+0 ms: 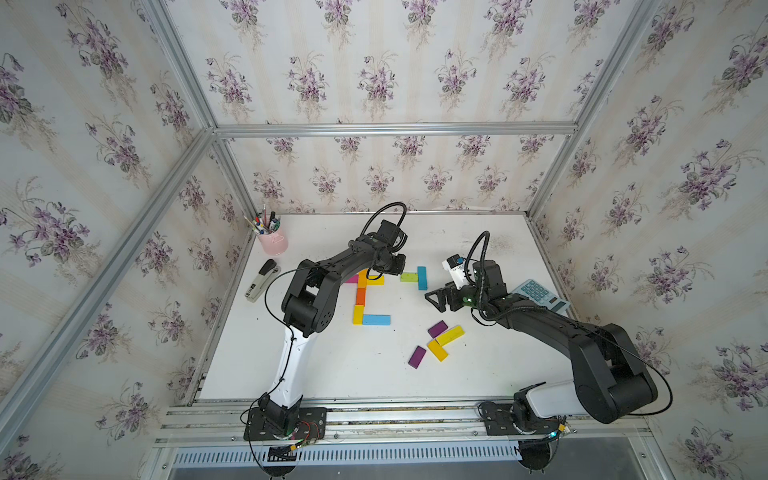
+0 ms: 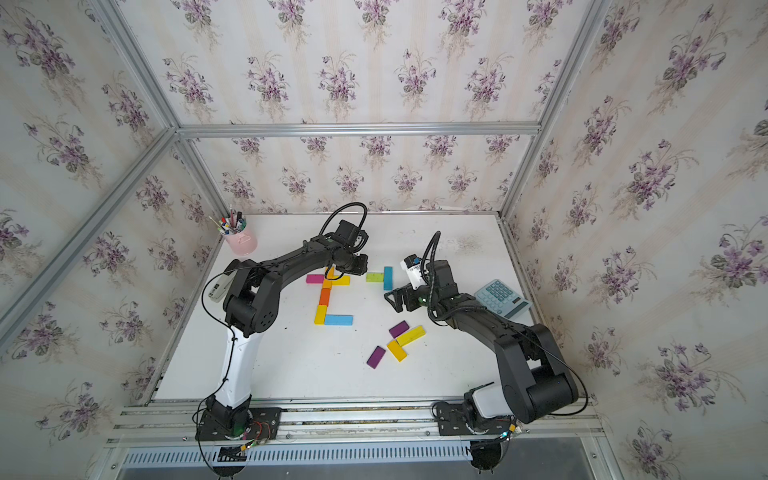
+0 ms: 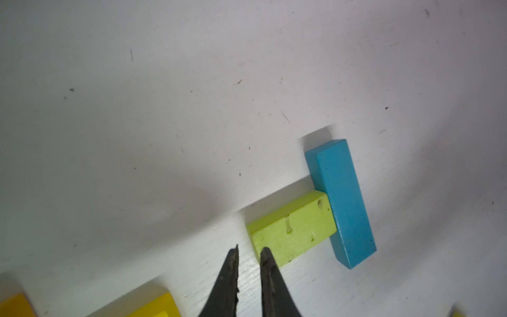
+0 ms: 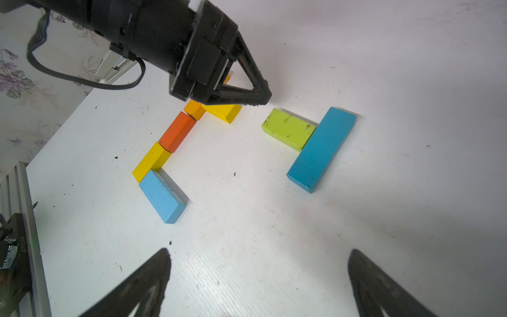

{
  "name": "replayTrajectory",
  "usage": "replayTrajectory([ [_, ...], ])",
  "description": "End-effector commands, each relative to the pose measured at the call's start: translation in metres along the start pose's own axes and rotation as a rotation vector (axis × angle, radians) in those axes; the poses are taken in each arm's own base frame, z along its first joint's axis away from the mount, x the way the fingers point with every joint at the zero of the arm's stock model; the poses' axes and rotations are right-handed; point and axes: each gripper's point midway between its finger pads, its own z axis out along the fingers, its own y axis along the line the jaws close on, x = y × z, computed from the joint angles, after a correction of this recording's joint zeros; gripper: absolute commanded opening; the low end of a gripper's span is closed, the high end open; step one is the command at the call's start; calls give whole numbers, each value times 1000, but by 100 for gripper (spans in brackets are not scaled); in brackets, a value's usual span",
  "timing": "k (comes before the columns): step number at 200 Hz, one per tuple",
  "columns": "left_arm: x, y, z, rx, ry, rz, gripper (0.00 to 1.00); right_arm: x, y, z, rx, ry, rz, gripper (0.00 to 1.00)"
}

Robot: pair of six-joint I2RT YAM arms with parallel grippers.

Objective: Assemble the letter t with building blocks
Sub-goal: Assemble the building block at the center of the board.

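Left wrist — left end effector (image 3: pixel 250 248) closed beside lime block (image 3: pixel 295 233).

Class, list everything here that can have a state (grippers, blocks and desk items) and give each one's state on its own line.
teal block, flat.
lime block, flat, end against the teal block's side.
yellow block, flat.
orange block, flat, end to end with the yellow block.
left gripper, shut, empty, tips by the lime block's end.
right gripper, open, empty.
stapler, closed.
pink cup, upright, holding pens.
calculator, face up.
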Motion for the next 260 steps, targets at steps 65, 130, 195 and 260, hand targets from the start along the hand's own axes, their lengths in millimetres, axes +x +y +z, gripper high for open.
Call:
replayTrajectory([
  [65, 15, 6, 9, -16, 47, -56, 16, -1, 3, 1, -16, 4, -6, 100],
  [130, 24, 6, 14, -1, 74, -61, 16, 0, 3, 2, -18, 8, -3, 100],
  [195, 25, 4, 14, 8, 80, -55, 20, 1, 3, 3, -19, 12, -1, 100],
  [260, 26, 3, 14, 14, 87, -55, 21, 1, 2, 3, -21, 15, 0, 100],
])
